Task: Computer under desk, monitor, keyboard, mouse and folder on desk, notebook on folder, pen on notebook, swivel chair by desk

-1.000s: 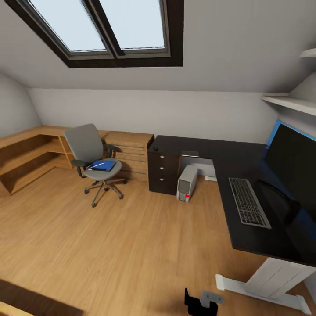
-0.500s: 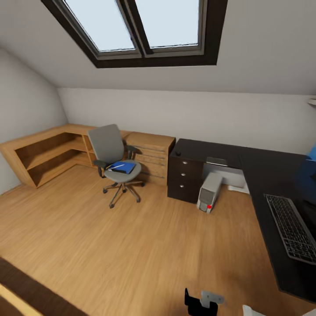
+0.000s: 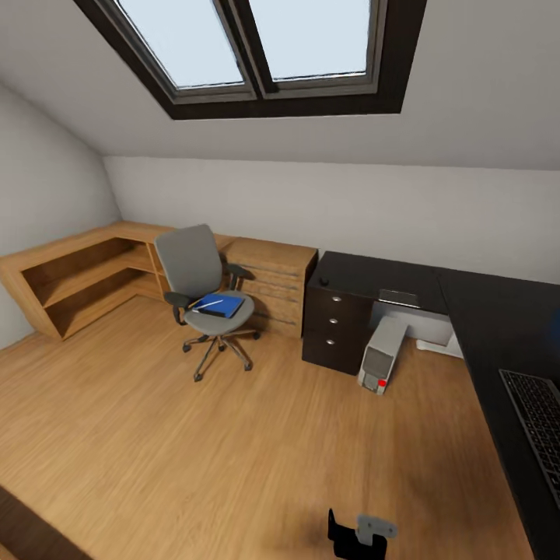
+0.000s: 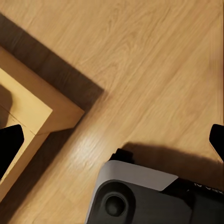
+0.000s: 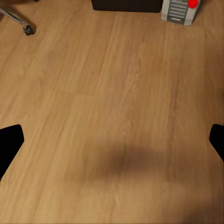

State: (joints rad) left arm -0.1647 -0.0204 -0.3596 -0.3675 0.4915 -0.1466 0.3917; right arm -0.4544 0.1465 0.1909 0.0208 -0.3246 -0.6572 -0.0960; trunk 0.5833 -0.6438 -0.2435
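The swivel chair stands on the floor left of the desk, apart from it. On its seat lies the blue folder with the white pen across it; the notebook is too small to make out. A small black mouse sits on the desk above the drawers. The computer leans under the desk, its red light also in the right wrist view. The keyboard is cut by the right edge. The monitor is out of view. My left gripper and right gripper hang open over bare floor.
A light-wood shelf unit and drawer cabinet line the far wall behind the chair. A light-wood furniture corner and my dark base lie below the left gripper. A chair caster shows far from the right gripper. Wide wood floor lies ahead.
The whole head view has swung left: the monitor has left the picture and the keyboard now sits at the right edge. The chair, folder and computer themselves have not moved.
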